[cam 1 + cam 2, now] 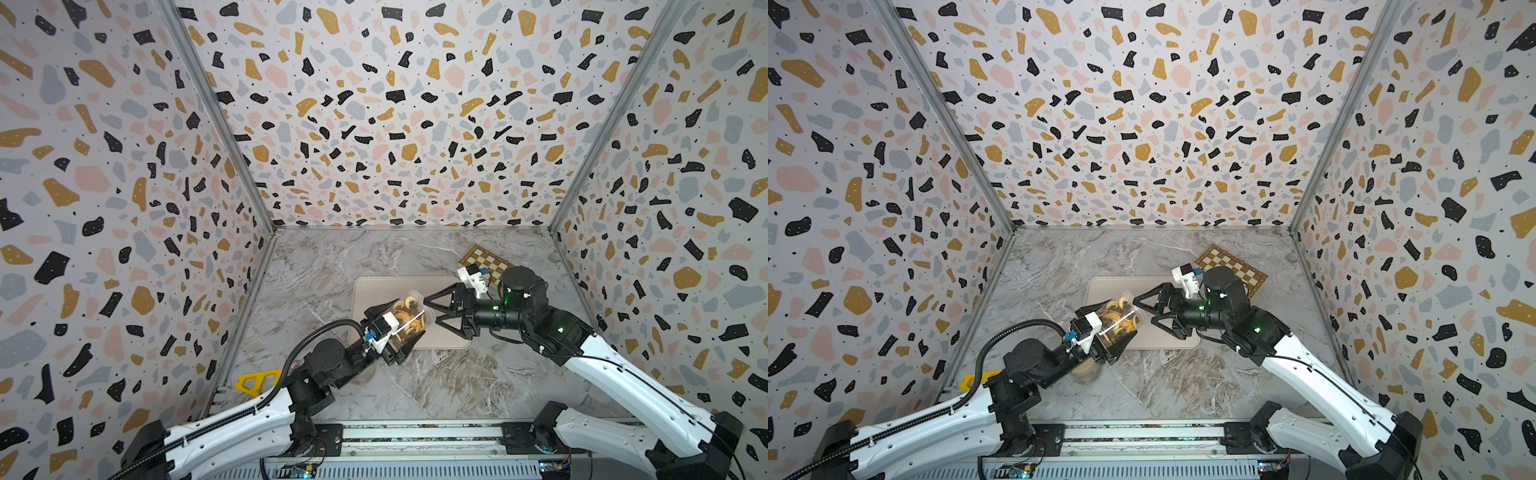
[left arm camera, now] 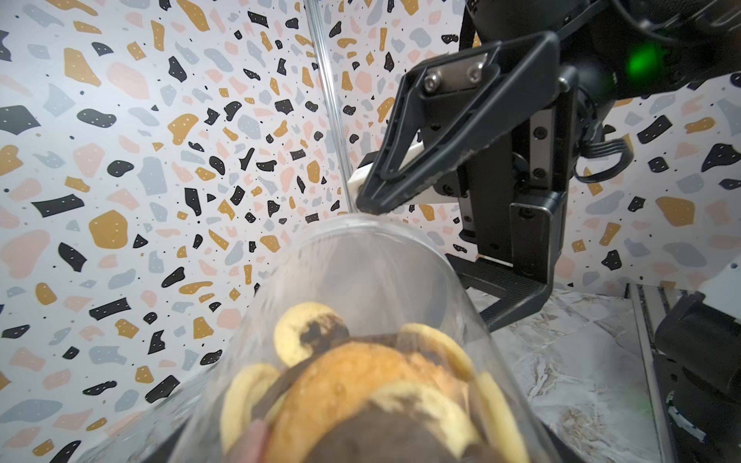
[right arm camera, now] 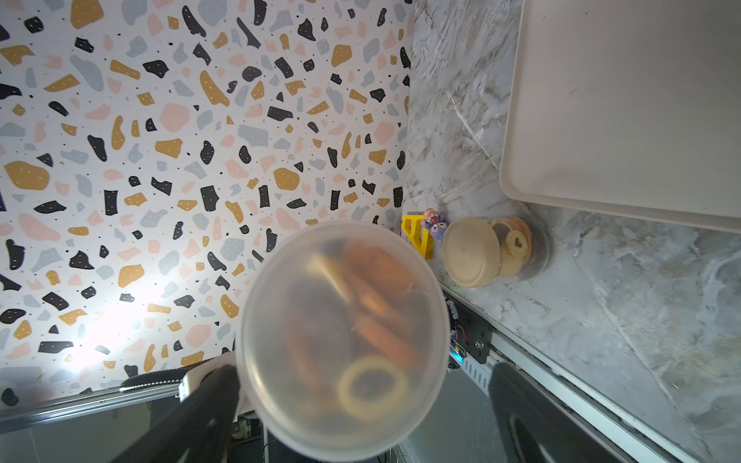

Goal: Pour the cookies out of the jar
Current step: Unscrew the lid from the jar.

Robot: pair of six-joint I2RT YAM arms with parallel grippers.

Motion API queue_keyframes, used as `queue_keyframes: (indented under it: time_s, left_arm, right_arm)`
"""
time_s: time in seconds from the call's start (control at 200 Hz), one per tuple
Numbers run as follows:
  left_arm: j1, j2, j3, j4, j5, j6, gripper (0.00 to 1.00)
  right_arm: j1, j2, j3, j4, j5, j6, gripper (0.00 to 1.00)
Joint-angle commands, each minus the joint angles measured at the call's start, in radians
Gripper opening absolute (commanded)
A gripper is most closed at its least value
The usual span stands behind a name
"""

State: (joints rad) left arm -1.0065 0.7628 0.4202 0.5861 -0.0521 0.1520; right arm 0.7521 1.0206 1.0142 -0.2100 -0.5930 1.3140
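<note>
Left end effector (image 1: 405, 324) clamps a clear, smooth-walled jar (image 2: 361, 272), tilted above the beige rimmed tray (image 1: 374, 286). The cookies (image 2: 361, 381), round and ringed, golden and dark, are packed inside. A frosted round lid (image 3: 341, 340) appears on. Right end effector (image 1: 430, 311) gapes wide at it. Risk: the slick jar twists in the grip during a lid pull, scattering cookies past the tray.

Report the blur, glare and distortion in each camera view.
Left wrist view: the cookies lie close to the lens and are out of focus, while the wall behind is sharp. Right wrist view: the jar end is a milky blur, and a white glare patch washes out the wall. Both top views: evenly lit and sharp, with wide-angle splay of the corner posts.
</note>
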Motion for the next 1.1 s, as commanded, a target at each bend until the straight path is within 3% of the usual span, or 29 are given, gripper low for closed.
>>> queue_keyframes:
  time_s: [0.0,0.681,0.831,1.096]
  left_arm:
    - [-0.003,0.011,0.004,0.178,0.03,-0.029,0.0]
    - [-0.003,0.024,0.001,0.299,0.066,-0.109,0.0]
    - [-0.003,0.044,0.003,0.335,0.051,-0.133,0.0]
    - [-0.003,0.093,-0.025,0.502,-0.004,-0.303,0.0]
  right_arm:
    - [0.016,-0.02,0.006,0.101,-0.012,0.042,1.0]
    - [0.035,0.022,0.016,0.149,-0.003,0.049,1.0]
    - [0.035,0.029,0.027,0.146,0.001,0.028,0.96]
    - [0.035,0.037,0.079,0.139,0.013,-0.059,0.87]
